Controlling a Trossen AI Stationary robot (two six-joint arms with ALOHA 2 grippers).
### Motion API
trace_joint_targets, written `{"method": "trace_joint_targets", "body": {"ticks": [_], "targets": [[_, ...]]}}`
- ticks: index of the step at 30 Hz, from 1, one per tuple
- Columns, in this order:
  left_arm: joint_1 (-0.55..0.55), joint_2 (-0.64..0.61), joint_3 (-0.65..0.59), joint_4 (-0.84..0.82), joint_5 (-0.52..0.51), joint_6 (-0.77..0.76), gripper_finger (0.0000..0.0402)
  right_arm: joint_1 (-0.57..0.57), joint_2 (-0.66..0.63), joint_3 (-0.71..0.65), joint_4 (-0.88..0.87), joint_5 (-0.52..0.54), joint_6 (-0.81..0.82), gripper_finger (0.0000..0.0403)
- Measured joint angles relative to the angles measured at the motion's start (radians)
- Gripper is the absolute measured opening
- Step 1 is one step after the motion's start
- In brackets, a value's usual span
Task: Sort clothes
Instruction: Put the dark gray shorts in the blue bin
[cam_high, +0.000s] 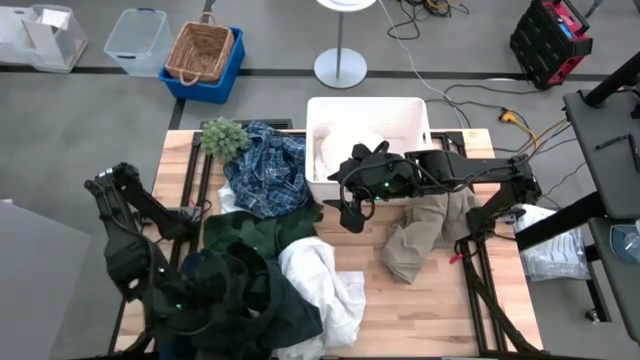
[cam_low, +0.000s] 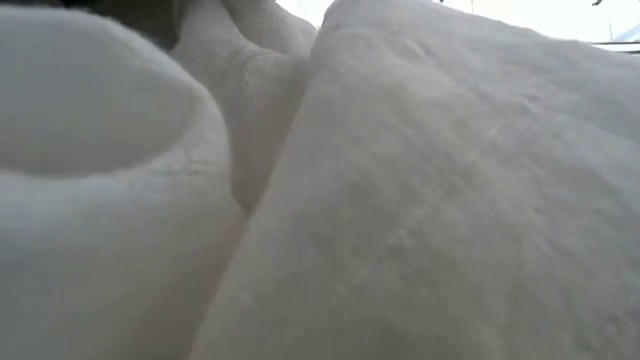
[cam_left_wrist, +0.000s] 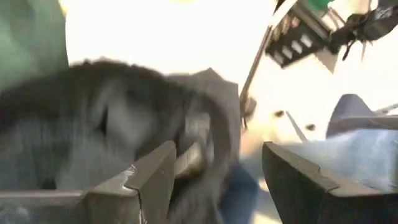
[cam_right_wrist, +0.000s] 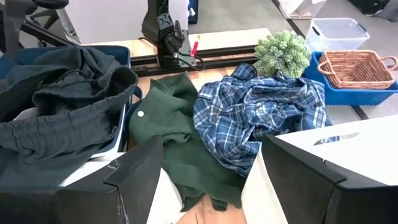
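Surface: wooden table (cam_high: 440, 300), garments heaped across it.
Clothes: plaid shirt (cam_high: 268, 172) beside the plant (cam_high: 222, 136); green garment (cam_high: 255, 232) and white garment (cam_high: 322, 285) in the middle; khaki garment (cam_high: 420, 235) near the right arm.
Bin: white bin (cam_high: 368, 108), white fabric inside.
Right gripper (cam_high: 352, 212): fingers apart, empty, above the table's middle.
Left gripper (cam_left_wrist: 214, 180): fingers apart, over dark grey fabric (cam_left_wrist: 93, 134).

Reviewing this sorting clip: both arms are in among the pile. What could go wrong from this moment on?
The right gripper hangs open beside the white bin, close to the plaid shirt and green garment, which overlap; a grasp might drag both. The left gripper is open above the dark grey garment in the heaped pile, so it may lift several layers. White cloth fills the low view, leaving that camera blind.
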Motion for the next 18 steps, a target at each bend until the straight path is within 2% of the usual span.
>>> {"method": "trace_joint_targets", "body": {"ticks": [3, 7, 18], "targets": [[0.064, 0.04, 0.028, 0.016, 0.026, 0.145, 0.0216, -0.004, 0.0, 0.0, 0.005, 0.0, -0.002, 0.0271], [0.106, 0.103, 0.026, 0.086, 0.102, 0.254, 0.0215, -0.005, 0.0, 0.0, 0.006, 0.0, -0.003, 0.0278], [0.097, 0.227, 0.026, 0.105, 0.139, 0.196, 0.0213, -0.005, 0.0, -0.001, 0.013, -0.003, -0.006, 0.0277]]}}
